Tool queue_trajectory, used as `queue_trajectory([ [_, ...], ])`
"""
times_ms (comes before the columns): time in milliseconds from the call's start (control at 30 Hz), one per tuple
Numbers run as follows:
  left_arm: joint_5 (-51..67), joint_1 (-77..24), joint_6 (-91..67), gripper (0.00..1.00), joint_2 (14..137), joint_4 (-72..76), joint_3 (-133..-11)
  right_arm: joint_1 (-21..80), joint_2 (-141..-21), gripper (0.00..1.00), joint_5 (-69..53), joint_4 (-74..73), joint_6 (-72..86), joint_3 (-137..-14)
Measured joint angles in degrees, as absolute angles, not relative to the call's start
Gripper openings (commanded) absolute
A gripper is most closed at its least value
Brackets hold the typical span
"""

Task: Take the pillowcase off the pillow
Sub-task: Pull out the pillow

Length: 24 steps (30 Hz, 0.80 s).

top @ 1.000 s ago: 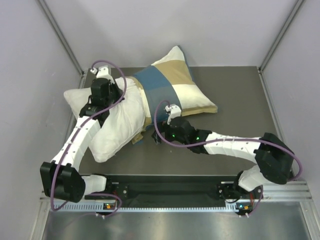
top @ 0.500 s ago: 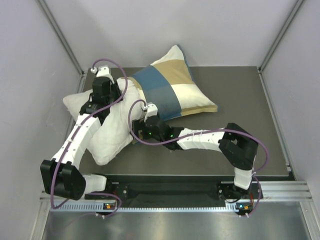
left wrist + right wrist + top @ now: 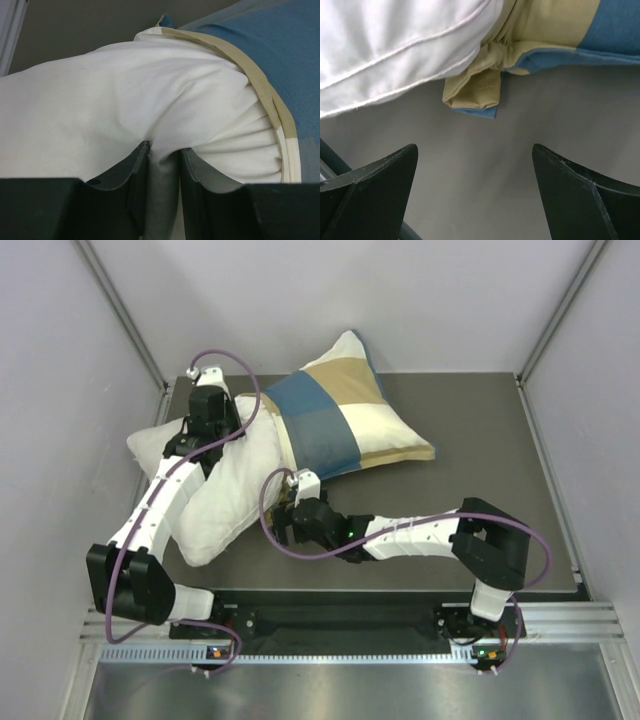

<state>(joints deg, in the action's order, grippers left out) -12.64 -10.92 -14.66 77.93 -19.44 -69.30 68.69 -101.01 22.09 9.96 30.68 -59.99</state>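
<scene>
On desk: soft, limp pillowcase, half off pillow; my left hand pinches pillow, right hand spread by folded hem, likely best hold.

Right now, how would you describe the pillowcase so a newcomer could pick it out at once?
On the dark table, a long soft bundle lies slanted from the left edge toward the far middle. The pillowcase is its far right half. Its big blue, tan and cream checks set it apart from the plain white pillow sticking out of it on the left.
</scene>
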Motion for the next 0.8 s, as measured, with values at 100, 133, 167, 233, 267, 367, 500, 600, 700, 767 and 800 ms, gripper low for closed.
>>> queue_trajectory([
  [100,-12.8,-10.8,-14.6,0.34,78.0,-19.3,-69.3,69.6,-100.5,0.96,22.9,9.4,30.7,-59.7],
  [133,-12.7,-10.8,-14.6,0.34,78.0,-19.3,-69.3,69.7,-100.6,0.96,22.9,9.4,30.5,-59.7],
  [167,-12.7,-10.8,-14.6,0.34,78.0,-19.3,-69.3,69.7,-100.6,0.96,22.9,9.4,30.4,-59.7],
  [233,-12.7,-10.8,-14.6,0.35,78.0,-19.3,-69.3,69.7,-101.0,0.96,23.0,9.7,29.7,-60.1],
  [267,-12.7,-10.8,-14.6,0.35,78.0,-19.2,-69.3,69.7,-101.7,0.96,23.0,10.0,29.4,-60.7],
  [367,-12.7,-10.8,-14.6,0.36,78.0,-19.2,-69.3,69.7,-105.5,0.96,23.0,10.9,28.0,-64.4],
  [500,-12.6,-10.7,-14.6,0.37,78.0,-19.1,-69.3,69.7,-111.2,0.96,22.9,13.5,26.9,-69.5],
  [600,-12.4,-10.6,-14.6,0.37,77.9,-19.1,-69.3,69.5,-114.9,0.96,23.0,13.7,26.5,-73.0],
  [700,-12.1,-10.5,-14.6,0.37,77.6,-19.0,-69.3,69.1,-117.8,0.96,23.0,13.6,26.6,-75.6],
  [767,-11.8,-10.5,-14.6,0.38,77.3,-18.9,-69.2,68.8,-119.2,0.94,22.8,12.5,26.7,-76.9],
  [800,-11.7,-10.5,-14.6,0.4,77.2,-18.9,-69.1,68.6,-119.9,0.92,22.8,12.2,26.8,-77.7],
])
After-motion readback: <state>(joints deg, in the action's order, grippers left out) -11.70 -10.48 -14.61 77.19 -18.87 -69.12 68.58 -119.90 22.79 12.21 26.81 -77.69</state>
